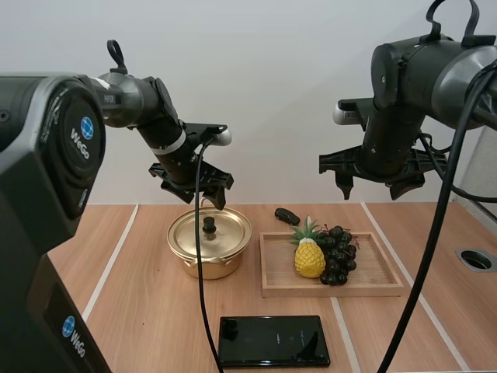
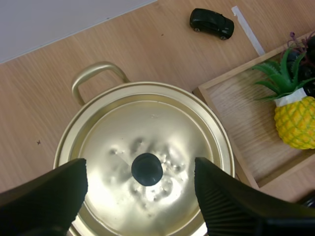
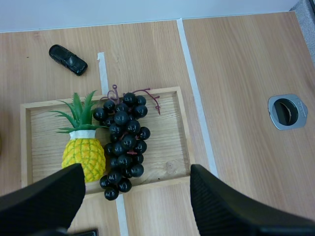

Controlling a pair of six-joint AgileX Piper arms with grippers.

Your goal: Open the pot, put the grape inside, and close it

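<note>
The pot (image 1: 210, 242) stands on the counter (image 1: 132, 303) with its lid (image 2: 152, 123) still on, so opening it looks like the step in hand. The left jaws hang just above it, spread wide and empty. In the left wrist view the lid's black knob (image 2: 146, 169) lies straight below them, about midway between the two ribbed faces. A plain descent should bring them down on either side of the knob, with little sideways correction needed.

The grapes (image 3: 123, 142) lie in the wooden tray (image 3: 170, 142) to the right of the pot, touching a toy pineapple (image 3: 83, 156). The bunch's long axis runs from its stem at the tray's far edge toward the near edge. The right jaws, also open and holding nothing, hover well above the tray. They are set across the bunch's narrow width, which suits a later pinch.

The left arm is clearly nearer the pot and the right arm nearer the grapes. A small black toy car (image 1: 286, 215) and a dark phone (image 1: 272, 340) lie apart from both.
</note>
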